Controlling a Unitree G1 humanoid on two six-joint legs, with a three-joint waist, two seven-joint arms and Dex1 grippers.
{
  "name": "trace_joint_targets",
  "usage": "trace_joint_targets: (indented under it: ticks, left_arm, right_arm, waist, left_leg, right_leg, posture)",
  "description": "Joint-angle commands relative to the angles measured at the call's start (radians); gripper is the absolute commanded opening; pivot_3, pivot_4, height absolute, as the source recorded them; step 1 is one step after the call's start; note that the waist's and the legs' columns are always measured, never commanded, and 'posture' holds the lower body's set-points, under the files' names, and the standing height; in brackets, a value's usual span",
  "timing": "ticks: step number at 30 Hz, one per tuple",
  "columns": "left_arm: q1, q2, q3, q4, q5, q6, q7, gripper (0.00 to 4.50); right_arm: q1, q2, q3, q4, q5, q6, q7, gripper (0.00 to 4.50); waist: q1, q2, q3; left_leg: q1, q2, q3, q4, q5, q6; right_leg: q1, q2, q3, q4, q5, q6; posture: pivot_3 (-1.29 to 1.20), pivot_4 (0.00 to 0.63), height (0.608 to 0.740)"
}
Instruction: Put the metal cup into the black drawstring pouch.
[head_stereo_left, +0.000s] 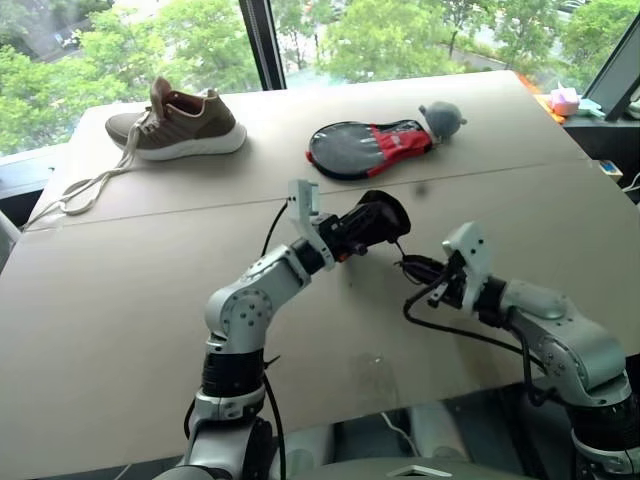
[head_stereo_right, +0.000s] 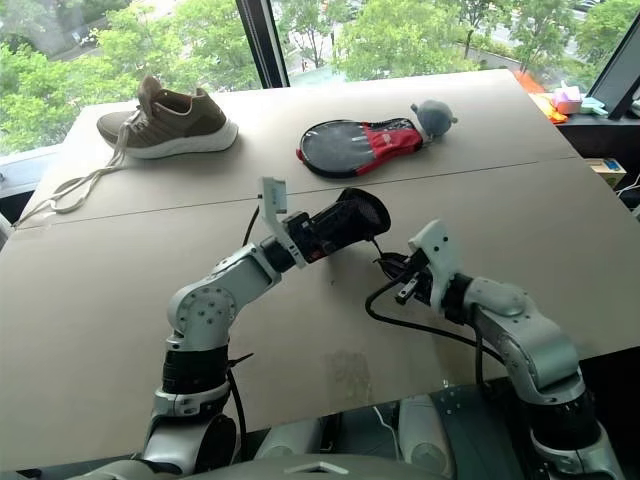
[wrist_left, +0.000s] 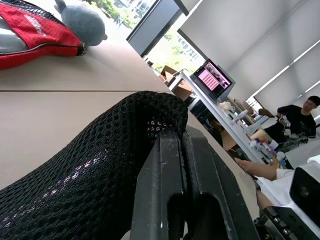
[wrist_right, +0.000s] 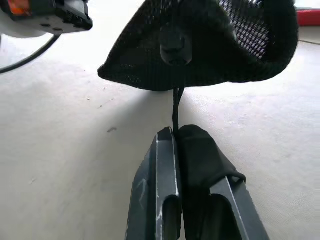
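No readable labels anywhere. Left gripper is clamped on the black drawstring pouch, held up over mid-desk. Right gripper is pinched tight on its cord. Shoe and racket case sit near the far edge, with open desk on the near-left side.

— What do I have on the arms?

— Both my arms are light grey metal with rounded shells, joined by black ribbed collars at the joints. Left arm: a white flat bracket stands at its wrist, with a black cable looping along it. Right arm: a white boxy block at the wrist, with a thick black cable curving under the forearm.

— And the fingers?

— Black, flat and straight-edged, with scuffed, scratched edges; the left ones look the same.
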Motion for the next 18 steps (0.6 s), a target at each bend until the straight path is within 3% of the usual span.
trace_joint_targets:
  ticks: [1, 7, 18]
  left_arm:
    - [-0.018, 0.002, 0.008, -0.018, -0.007, -0.024, -0.013, 0.00]
    - [-0.022, 0.003, 0.008, -0.008, -0.007, -0.027, -0.015, 0.00]
    - [-0.027, 0.002, -0.010, -0.009, -0.003, -0.023, -0.020, 0.00]
  right_arm:
    - [0.013, 0.030, -0.093, -0.036, 0.080, 0.015, -0.025, 0.04]
    - [0.047, 0.088, -0.189, -0.060, 0.219, 0.043, -0.061, 0.04]
    - [0.072, 0.014, -0.101, -0.075, 0.214, 0.049, -0.038, 0.04]
  waist:
    - [0.001, 0.000, 0.000]
    - [0.001, 0.000, 0.000]
    - [0.001, 0.000, 0.000]
  left_leg:
    - [0.000, 0.000, 0.000, 0.000, 0.000, 0.000]
    - [0.000, 0.000, 0.000, 0.000, 0.001, -0.001]
    - [0.000, 0.000, 0.000, 0.000, 0.001, -0.001]
  right_leg:
    - [0.000, 0.000, 0.000, 0.000, 0.000, 0.000]
    - [0.000, 0.000, 0.000, 0.000, 0.000, 0.000]
    - [0.000, 0.000, 0.000, 0.000, 0.000, 0.000]
  posture:
    - [0.00, 0.150, 0.740]
    - [0.00, 0.150, 0.740]
    - [0.00, 0.150, 0.740]
